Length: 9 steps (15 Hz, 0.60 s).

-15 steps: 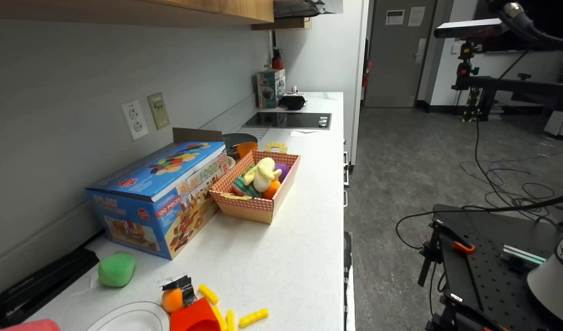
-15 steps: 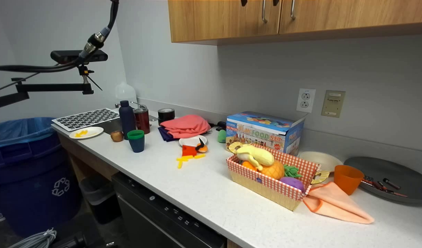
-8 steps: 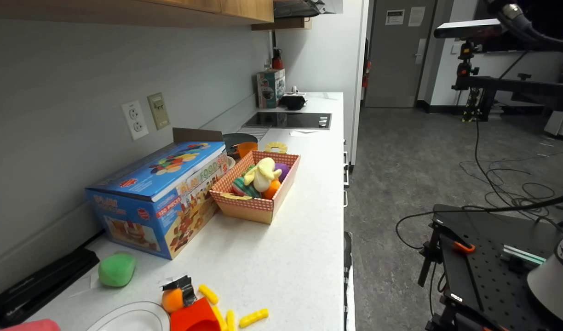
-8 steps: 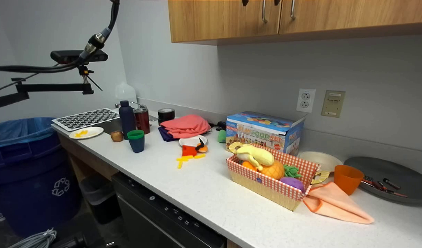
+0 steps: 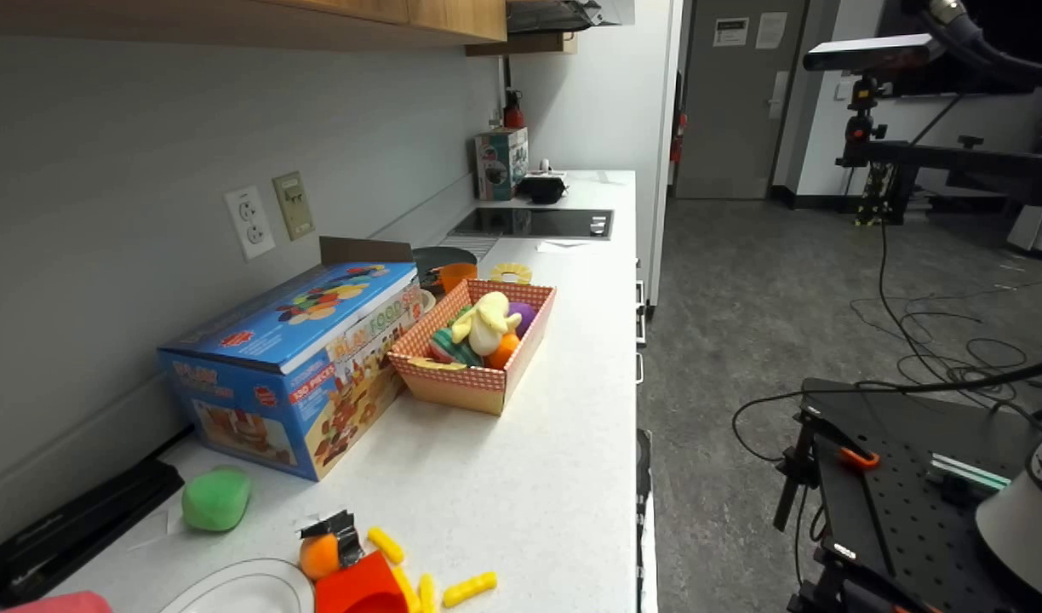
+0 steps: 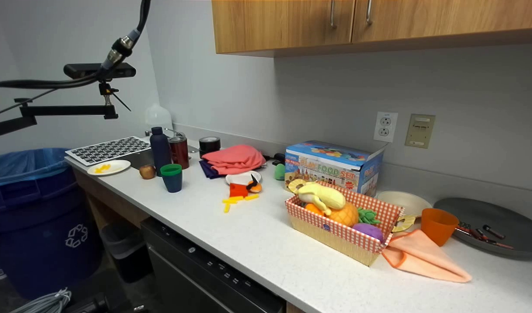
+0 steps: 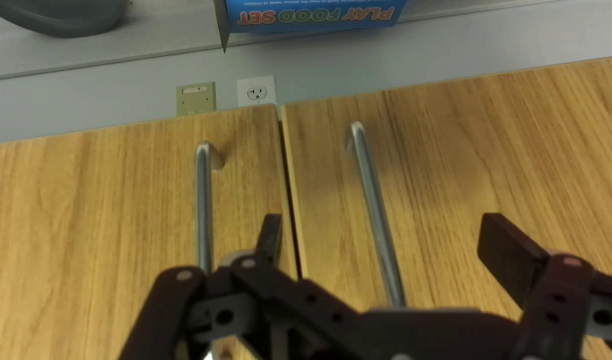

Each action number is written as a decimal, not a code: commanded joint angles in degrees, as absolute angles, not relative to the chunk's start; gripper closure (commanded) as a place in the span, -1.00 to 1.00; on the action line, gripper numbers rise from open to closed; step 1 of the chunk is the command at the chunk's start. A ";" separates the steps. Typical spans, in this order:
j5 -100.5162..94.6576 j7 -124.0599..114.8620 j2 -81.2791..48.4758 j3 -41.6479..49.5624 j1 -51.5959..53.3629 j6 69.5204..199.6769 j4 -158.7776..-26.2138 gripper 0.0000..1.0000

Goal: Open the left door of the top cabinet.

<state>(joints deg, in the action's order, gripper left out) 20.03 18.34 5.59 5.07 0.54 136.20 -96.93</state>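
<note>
One long wall cabinet point(image 6: 422, 21) of light-brown wood hangs at 1 o'clock in an exterior view, the job of opening it apparently at the reaching stage. Its left door point(image 6: 283, 26), at 12 o'clock there and at 3 o'clock in the wrist view, where the room stands upside down, looks shut, as does the right door point(image 7: 111, 215) at 9 o'clock. The Robotiq gripper point(image 7: 383, 235) juts into the wrist view from 6 o'clock, jaws spread wide and clasping nothing, and appears to straddle the left door's metal bar handle point(image 7: 373, 195), with one of its fingers point(image 7: 270, 235) at 7 o'clock and the mate at 4. Lining up looks nearly done; gripping the bar, pulling and swinging the door out remain. The top edge cuts off the cabinet in both exterior views. Most of the arm is out of sight, save what looks like its white base point(image 5: 1027, 528) at 4 o'clock in an exterior view; neither exterior view shows the gripper. Its body hides the handle's end toward 5 o'clock in the wrist view, and whether the fingers reach the bar's depth cannot be told.
</note>
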 commanded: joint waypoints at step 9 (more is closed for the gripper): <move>32.98 19.27 0.65 4.69 -0.46 128.51 -91.58 -1.00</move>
<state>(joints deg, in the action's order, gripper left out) 28.87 18.68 1.77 5.00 0.46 133.45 -94.54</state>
